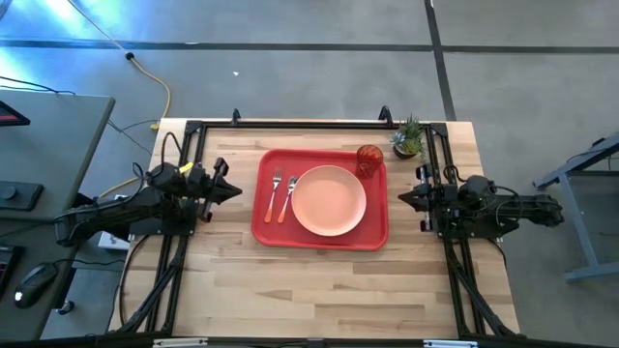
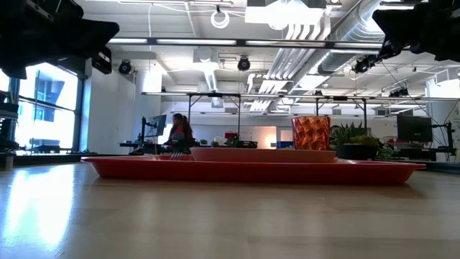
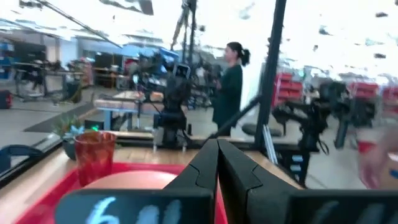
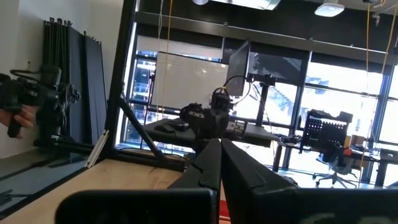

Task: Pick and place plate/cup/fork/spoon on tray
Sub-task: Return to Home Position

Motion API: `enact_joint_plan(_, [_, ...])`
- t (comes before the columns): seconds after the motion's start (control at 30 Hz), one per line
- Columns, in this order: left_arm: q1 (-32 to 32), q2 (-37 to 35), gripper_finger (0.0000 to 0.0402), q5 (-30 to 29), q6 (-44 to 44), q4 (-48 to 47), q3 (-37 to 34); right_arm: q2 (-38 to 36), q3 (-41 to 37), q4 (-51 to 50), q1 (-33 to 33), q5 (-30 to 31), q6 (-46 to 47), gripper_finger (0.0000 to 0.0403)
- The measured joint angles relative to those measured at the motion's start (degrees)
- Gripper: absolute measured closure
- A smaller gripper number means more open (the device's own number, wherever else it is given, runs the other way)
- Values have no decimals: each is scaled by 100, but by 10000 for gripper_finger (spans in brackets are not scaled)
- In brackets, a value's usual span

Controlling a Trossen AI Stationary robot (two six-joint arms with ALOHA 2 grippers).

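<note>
On tray (image 1: 263,230) are laid plate (image 1: 329,200), cup (image 1: 368,159), fork (image 1: 275,189), spoon (image 1: 287,198) as a setting, between both fingertip pairs. Parked clear are left gripper (image 1: 232,190), right gripper (image 1: 404,198), fingers (image 3: 202,171) pressed together, empty; nothing judged left to carry.

Black jointed left arm (image 1: 126,208), matching right arm (image 1: 503,205), tapered left end effector (image 3: 217,144), looped cables (image 1: 172,145)

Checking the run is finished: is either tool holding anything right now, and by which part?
Nothing is held. The left tool and right tool are both shut and empty, either side of the tray.
</note>
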Motion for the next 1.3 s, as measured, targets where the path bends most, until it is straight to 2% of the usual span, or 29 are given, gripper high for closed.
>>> enact_joint_plan(0.13, [-382,-303,401,-499,-55,-129,37,-2,0,-64,0,-1,0,403])
enact_joint_plan(0.23, [-764,-528,401,-915,56,-653,39,-2,0,-159,0,-1,0,403])
enact_joint_plan(0.33, [-1152,-700,401,-1538,204,-1233,39,-1,0,-256,0,-1,0,403])
enact_joint_plan(0.4, [-1361,-803,401,-1895,266,-1303,39,-2,0,-328,0,-1,0,403])
enact_joint_plan(0.5, [-1562,-969,401,-2123,294,-1439,140,0,0,-412,0,-1,0,403])
enact_joint_plan(0.57, [-1630,-1113,401,-2171,229,-2016,396,-2,0,-492,0,-1,0,403])
enact_joint_plan(0.73, [-1718,-1458,401,-2499,375,-4849,1444,0,0,-632,0,-1,0,403])
enact_joint_plan(0.77, [-1723,-1469,401,-2588,484,-5067,1561,0,0,-647,0,-1,0,403])
enact_joint_plan(0.87, [-1753,-1463,401,-2588,716,-4497,1528,2,0,-685,0,-1,0,403])
enact_joint_plan(0.93, [-1766,-1304,401,-2613,844,-3798,1379,-1,0,-729,0,-3,0,403])
enact_joint_plan(1.1, [-1768,-1276,401,-2859,757,-3236,860,0,0,-844,0,-3,0,403])
enact_joint_plan(1.3, [-1769,-1272,401,-2867,444,-2411,166,0,0,-899,-1,-1,0,403])
